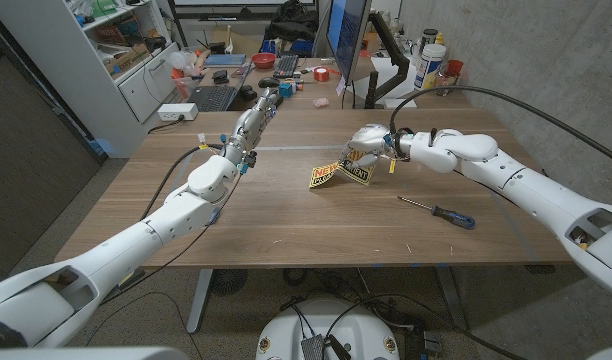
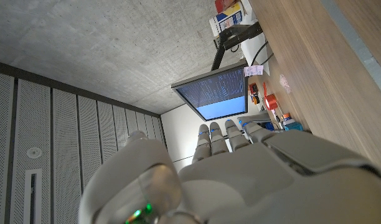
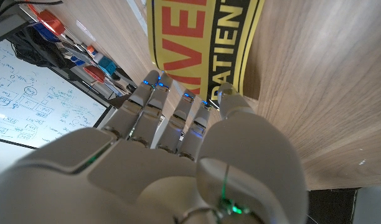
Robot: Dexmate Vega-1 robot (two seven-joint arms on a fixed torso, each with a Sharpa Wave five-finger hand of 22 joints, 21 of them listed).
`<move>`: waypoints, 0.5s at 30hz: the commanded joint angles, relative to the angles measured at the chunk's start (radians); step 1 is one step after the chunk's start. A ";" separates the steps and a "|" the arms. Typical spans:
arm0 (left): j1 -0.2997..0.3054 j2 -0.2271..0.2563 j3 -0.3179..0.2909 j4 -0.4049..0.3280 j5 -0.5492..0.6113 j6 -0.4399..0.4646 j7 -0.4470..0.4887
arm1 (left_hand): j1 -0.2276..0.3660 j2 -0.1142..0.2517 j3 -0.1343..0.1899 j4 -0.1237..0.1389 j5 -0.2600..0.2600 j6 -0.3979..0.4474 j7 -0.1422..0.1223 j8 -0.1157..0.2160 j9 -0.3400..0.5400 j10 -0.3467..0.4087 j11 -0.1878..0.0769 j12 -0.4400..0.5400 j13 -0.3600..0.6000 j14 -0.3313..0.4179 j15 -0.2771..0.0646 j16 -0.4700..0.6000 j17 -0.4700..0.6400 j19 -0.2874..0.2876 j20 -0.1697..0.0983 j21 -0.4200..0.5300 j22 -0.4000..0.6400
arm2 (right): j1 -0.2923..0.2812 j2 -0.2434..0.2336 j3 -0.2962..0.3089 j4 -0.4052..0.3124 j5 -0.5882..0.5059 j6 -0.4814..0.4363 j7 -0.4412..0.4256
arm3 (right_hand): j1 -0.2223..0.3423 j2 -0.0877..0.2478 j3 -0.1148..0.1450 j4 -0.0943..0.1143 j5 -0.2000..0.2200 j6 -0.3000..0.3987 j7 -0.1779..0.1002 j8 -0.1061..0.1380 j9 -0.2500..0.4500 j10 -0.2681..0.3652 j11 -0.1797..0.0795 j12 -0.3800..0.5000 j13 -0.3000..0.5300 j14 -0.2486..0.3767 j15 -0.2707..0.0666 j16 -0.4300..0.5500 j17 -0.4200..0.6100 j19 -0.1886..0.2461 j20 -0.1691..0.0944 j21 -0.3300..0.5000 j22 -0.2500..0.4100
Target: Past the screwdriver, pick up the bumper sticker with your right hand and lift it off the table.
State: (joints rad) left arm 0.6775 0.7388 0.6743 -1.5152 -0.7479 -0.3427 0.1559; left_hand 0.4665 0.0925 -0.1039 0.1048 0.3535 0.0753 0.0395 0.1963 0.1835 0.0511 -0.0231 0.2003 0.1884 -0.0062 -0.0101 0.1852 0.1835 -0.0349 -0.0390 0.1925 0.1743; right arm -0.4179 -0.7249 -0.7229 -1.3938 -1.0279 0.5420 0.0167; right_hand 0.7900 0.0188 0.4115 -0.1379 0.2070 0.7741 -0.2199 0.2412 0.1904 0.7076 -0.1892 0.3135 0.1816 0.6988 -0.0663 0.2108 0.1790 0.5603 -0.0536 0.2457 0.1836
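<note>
The bumper sticker (image 1: 338, 172) is yellow and black with red and yellow lettering and lies near the table's middle, slanting down from my right hand (image 1: 371, 142). That hand grips its upper edge between fingers and thumb. The sticker's low end is at or just above the wood. In the right wrist view the fingertips (image 3: 154, 84) sit on the edge of the sticker (image 3: 203, 37). The screwdriver (image 1: 441, 211), with a black and blue handle, lies on the table nearer to me, right of the sticker. My left hand (image 1: 254, 122) reaches out over the far left of the table with fingers straight and holds nothing.
A monitor (image 1: 346, 35) on an arm stands at the back edge, with bottles (image 1: 431, 62) to its right. A keyboard (image 1: 214, 97), a red bowl (image 1: 264, 60) and small clutter lie on a desk behind. A white power strip (image 1: 176, 112) sits back left.
</note>
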 commanded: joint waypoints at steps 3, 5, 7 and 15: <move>-0.011 -0.002 0.007 0.008 -0.002 0.002 -0.008 | 0.003 0.010 -0.007 0.001 0.001 0.007 0.009 0.003 0.002 -0.001 0.006 0.004 0.002 -0.001 0.003 0.006 0.003 -0.008 -0.014 0.007 0.006 | -0.011 -0.013 0.028 -0.045 -0.004 0.008 0.002 | -0.002 0.001 0.007 0.003 -0.004 0.013 0.002 -0.002 0.003 0.012 0.002 -0.005 0.001 0.015 -0.139 -0.002 0.006 0.011 -0.048 0.004 0.004; -0.011 -0.002 0.007 0.009 -0.004 0.003 -0.009 | 0.003 0.011 -0.007 0.001 0.001 0.008 0.009 0.004 0.002 0.001 0.004 0.004 0.002 -0.001 0.002 0.006 0.003 -0.008 -0.014 0.007 0.006 | -0.010 -0.014 0.030 -0.049 -0.005 0.010 0.002 | -0.002 0.002 0.008 0.004 -0.005 0.014 0.002 -0.003 0.003 0.013 0.005 -0.007 0.001 0.017 -0.139 -0.003 0.006 0.012 -0.048 0.004 0.004; -0.012 -0.003 0.007 0.010 -0.003 0.003 -0.009 | 0.004 0.011 -0.008 0.001 0.001 0.008 0.009 0.004 0.002 0.001 0.006 0.004 0.002 -0.001 0.002 0.006 0.003 -0.007 -0.015 0.007 0.006 | -0.010 -0.015 0.033 -0.053 -0.006 0.013 0.001 | -0.003 0.002 0.008 0.004 -0.005 0.013 0.002 -0.004 0.003 0.014 0.003 -0.007 0.001 0.018 -0.140 -0.003 0.006 0.012 -0.049 0.003 0.004; -0.016 -0.003 0.007 0.015 -0.005 0.004 -0.013 | 0.005 0.012 -0.009 0.000 0.001 0.009 0.009 0.003 0.002 -0.001 0.006 0.003 0.002 -0.002 0.003 0.006 0.003 -0.008 -0.015 0.007 0.006 | -0.011 -0.015 0.042 -0.066 -0.005 0.017 0.006 | -0.005 0.006 0.010 0.007 -0.008 0.017 0.003 -0.010 0.003 0.046 0.010 -0.003 0.002 0.037 -0.142 0.000 0.007 0.017 -0.049 0.001 0.004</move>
State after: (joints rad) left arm 0.6672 0.7374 0.6802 -1.5083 -0.7499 -0.3411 0.1473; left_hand 0.4704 0.0964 -0.1037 0.1049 0.3534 0.0806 0.0447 0.1963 0.1835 0.0511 -0.0231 0.2003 0.1884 -0.0046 -0.0086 0.1852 0.1834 -0.0349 -0.0390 0.1964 0.1743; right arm -0.4265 -0.7367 -0.6945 -1.4390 -1.0312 0.5528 0.0172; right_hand 0.7899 0.0187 0.4159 -0.1334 0.1996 0.7827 -0.2181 0.2362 0.1904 0.7417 -0.1770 0.3056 0.1816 0.7258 -0.0715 0.2109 0.1841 0.5678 -0.0532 0.2457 0.1836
